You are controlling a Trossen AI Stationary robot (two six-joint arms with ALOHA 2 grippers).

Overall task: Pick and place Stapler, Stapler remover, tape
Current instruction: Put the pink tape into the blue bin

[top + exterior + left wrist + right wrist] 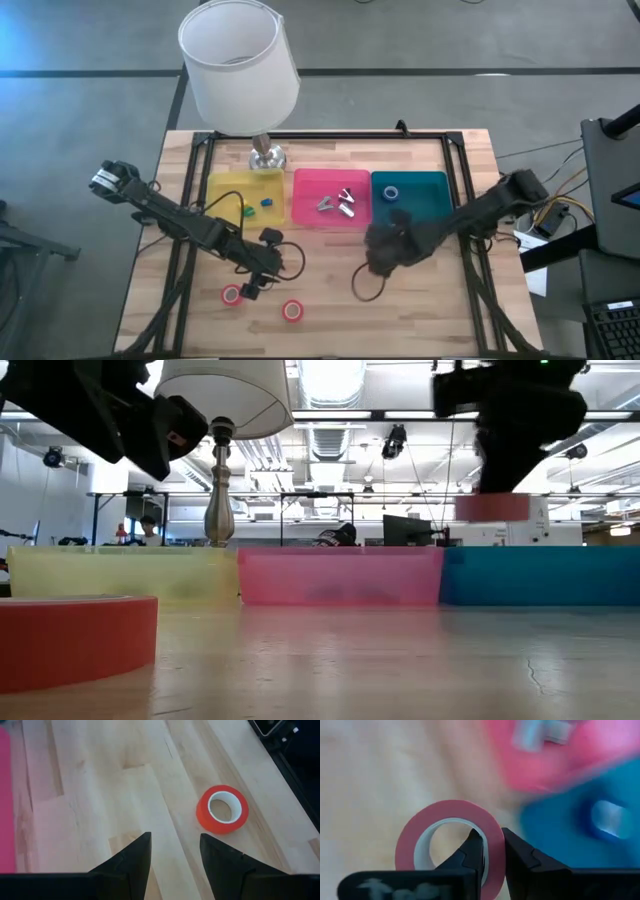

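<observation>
My right gripper (490, 832) is shut on a red tape roll (450, 845) and holds it above the table in front of the teal tray (425, 205); the low view shows the roll (492, 507) in the air. A blue tape roll (391, 192) lies flat in the teal tray. Two more red rolls (232, 295) (292, 310) lie flat on the wood near the front edge. My left gripper (172, 837) is open above the table between them (252, 290), with one red roll (222, 809) ahead of its fingers and off to one side. My right gripper holds the red tape roll by its ring wall (492, 851). One finger (472, 845) is inside the pale core and the other (517, 847) is outside, so the wall is pinched between them. The roll is lifted clear of the table.
Three trays stand in a row at the far side: yellow (222, 200) with small green and blue pieces, pink (305, 205) with silvery metal pieces (338, 203), and teal. A lamp with a white shade (240, 60) stands behind the yellow tray. Bare wood lies at the table's front.
</observation>
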